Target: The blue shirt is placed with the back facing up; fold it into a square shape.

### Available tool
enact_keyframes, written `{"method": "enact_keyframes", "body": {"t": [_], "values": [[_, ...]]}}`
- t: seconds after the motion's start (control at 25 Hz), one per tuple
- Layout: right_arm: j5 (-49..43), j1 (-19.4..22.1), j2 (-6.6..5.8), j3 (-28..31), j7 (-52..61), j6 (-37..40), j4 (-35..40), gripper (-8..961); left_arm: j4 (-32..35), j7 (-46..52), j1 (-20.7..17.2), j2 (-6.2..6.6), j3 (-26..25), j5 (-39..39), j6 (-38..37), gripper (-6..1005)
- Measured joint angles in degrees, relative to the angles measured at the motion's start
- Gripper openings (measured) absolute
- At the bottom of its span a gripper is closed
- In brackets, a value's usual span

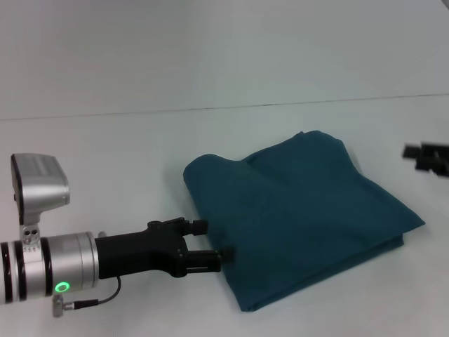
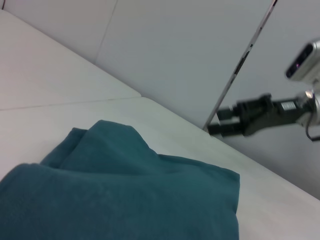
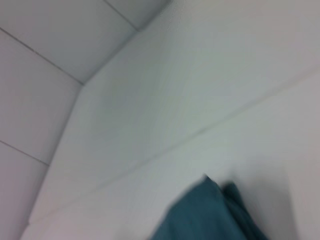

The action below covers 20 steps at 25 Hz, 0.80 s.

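Observation:
The blue shirt lies folded into a rough square on the white table, plain side up, no lettering showing. My left gripper is low at the shirt's near left edge. It is open, and its lower fingertip is at the fabric's edge with nothing held. The shirt fills the lower part of the left wrist view, and one corner shows in the right wrist view. My right gripper is off the shirt at the far right, raised above the table. It also shows in the left wrist view, nearly closed and empty.
The white table stretches all around the shirt. A pale wall rises behind the table's far edge. A seam line runs across the table surface beyond the shirt.

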<state>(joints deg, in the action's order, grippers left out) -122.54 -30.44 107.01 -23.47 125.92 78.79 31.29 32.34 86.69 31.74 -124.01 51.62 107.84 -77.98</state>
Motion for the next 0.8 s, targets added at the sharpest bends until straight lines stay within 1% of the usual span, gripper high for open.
{"method": "enact_keyframes", "body": {"t": [0.04, 0.24, 0.44, 0.48, 0.52, 0.6, 0.68, 0.72, 0.8], "values": [[0.7, -1.0, 0.2, -0.1, -0.2, -0.9, -0.1, 408, 0.0, 0.0, 0.1, 0.0, 0.0, 0.0, 0.1, 904], [-0.4, -5.8, 1.58, -1.8, 1.1, -8.4, -2.3, 666, -0.7, 0.1, 0.9, 0.0, 0.1, 0.0, 1.3, 904], [-0.9, -9.5, 3.89, -6.3, 1.7, -17.0, -4.3, 683, -1.4, 0.1, 1.3, -0.01, 0.1, -0.1, 2.3, 905], [-0.9, -10.5, 5.03, -8.2, 1.8, -20.4, -4.5, 686, -1.4, 0.1, 1.3, 0.0, 0.2, -0.1, 2.5, 905], [-0.9, -10.5, 5.03, -8.2, 1.8, -20.4, -4.5, 683, -1.4, 0.1, 1.4, 0.0, 0.1, -0.1, 2.7, 905], [-1.0, -11.5, 6.06, -10.4, 1.8, -24.0, -4.9, 678, -1.4, 0.2, 1.4, 0.0, 0.2, -0.1, 2.7, 905], [-1.0, -12.3, 6.8, -12.3, 1.8, -27.1, -5.4, 673, -1.4, 0.2, 1.5, 0.0, 0.2, 0.0, 2.8, 905], [-0.9, -12.9, 7.57, -13.5, 1.8, -29.5, -5.6, 668, -1.4, 0.2, 1.6, 0.0, 0.2, 0.1, 2.8, 905], [-0.9, -13.0, 7.79, -13.7, 1.6, -30.0, -5.6, 657, -1.4, 0.2, 1.6, 0.0, 0.2, 0.2, 2.8, 905]]}}
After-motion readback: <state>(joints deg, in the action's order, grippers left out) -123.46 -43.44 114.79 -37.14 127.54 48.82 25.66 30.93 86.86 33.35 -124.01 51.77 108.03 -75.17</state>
